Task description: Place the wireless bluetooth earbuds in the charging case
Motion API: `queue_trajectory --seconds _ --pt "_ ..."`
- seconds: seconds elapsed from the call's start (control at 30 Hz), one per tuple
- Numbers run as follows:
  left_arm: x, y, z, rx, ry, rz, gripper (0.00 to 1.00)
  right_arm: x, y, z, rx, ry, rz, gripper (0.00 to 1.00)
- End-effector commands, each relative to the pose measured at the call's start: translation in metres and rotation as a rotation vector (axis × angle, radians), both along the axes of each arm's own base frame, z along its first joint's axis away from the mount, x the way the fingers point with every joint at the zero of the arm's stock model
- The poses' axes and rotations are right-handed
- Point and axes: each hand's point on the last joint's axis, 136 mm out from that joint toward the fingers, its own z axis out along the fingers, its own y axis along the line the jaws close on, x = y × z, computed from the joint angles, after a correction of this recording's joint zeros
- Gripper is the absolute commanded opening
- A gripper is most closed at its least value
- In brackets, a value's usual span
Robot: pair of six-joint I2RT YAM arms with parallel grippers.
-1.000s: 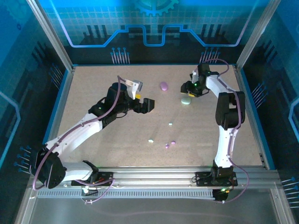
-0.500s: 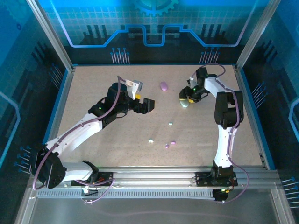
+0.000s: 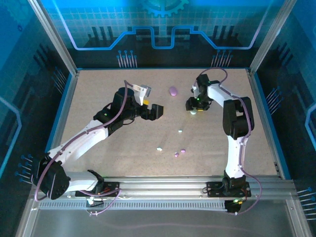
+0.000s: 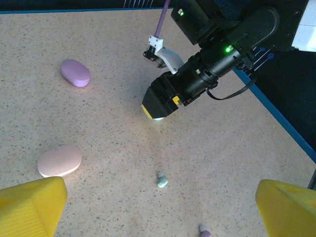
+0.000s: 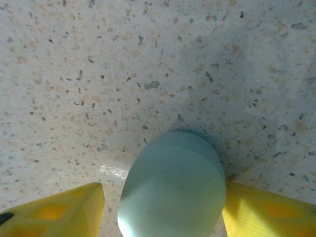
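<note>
1. Top external: progress ≈ nil. Four loose earbuds lie on the table, just below mid-frame: mint earbud, pale earbud, and two purple earbuds side by side. None sits in a case as far as the pics show.
2. Cases: purple case is upper centre and looks shut. Pink case is at left of the left wrist view, also shut. Mint case is under the right gripper, upper right of centre. No case is visibly open, so opening one + loading the buds is all left to do.
3. Right wrist: mint case sits between the fingers at bottom centre of frame. The lower-right pad looks pressed vs. its side. The lower-left pad is just beside it w/ a sliver of table between. Jaws are partly spread round the case; real pinch or loose bracket, can't tell.
4. Left gripper, centre-left in top view: jaws fully apart, nothing between them, hovering over the pink case. In the left wrist view its yellow fingertips fill the bottom corners. The mint earbud lies between them, a bit up-frame, apart from both.
5. Judgement: step in hand = handling the mint case, not the buds. The earbuds are apart from the right fingers, but nearer them than the left ones.
</note>
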Motion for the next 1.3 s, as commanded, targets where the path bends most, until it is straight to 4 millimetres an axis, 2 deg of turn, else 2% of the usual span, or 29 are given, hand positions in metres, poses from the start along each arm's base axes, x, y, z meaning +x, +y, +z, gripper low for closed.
queue_trajectory --seconds 0.0,0.33,0.87,1.03,1.17,1.27 --pt "0.002 -0.002 0.010 -0.023 0.002 -0.007 0.99 0.002 -0.013 0.005 -0.146 -0.019 -0.031 0.63" --pt "0.002 -0.001 0.011 -0.018 -0.004 -0.002 0.99 0.000 -0.009 0.002 -0.200 -0.035 -0.049 0.53" --pt "0.002 -0.002 0.014 -0.019 -0.006 -0.004 0.99 0.002 -0.008 -0.010 -0.188 -0.048 -0.078 0.52" --pt "0.003 -0.001 0.014 -0.017 -0.006 0.005 0.99 0.001 -0.010 -0.008 -0.189 -0.062 -0.085 0.42" --pt "0.005 0.001 0.012 -0.014 -0.002 0.017 0.99 0.000 -0.007 0.006 -0.165 -0.108 -0.080 0.37" --pt "0.006 0.004 0.014 -0.012 -0.009 0.038 0.99 -0.004 0.005 0.037 -0.089 -0.197 -0.047 0.35"
